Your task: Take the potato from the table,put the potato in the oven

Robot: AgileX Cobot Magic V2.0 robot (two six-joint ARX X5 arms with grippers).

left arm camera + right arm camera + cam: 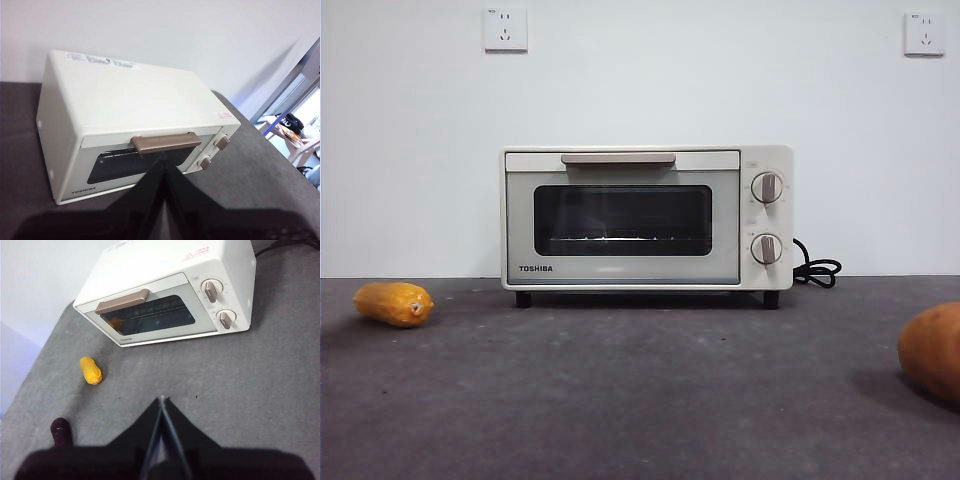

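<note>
The potato [932, 350], an orange-brown matte lump, lies on the dark grey table [640, 400] at the far right, cut off by the picture's edge. The cream-white oven [645, 218] stands at the back middle with its glass door closed. My left gripper [162, 163] hangs shut and holds nothing, above the table in front of the oven [125, 110]. High over the table before the oven [170, 295], my right gripper [161, 400] is also shut and holds nothing. Neither wrist view shows the potato, and the front view shows no gripper.
An elongated yellow-orange glossy vegetable [395, 303] lies at the left of the table, and the right wrist view shows that vegetable [91, 370] too. A small dark purple object [61, 431] lies near the table's edge. The oven's black cord [817, 268] coils behind its right side.
</note>
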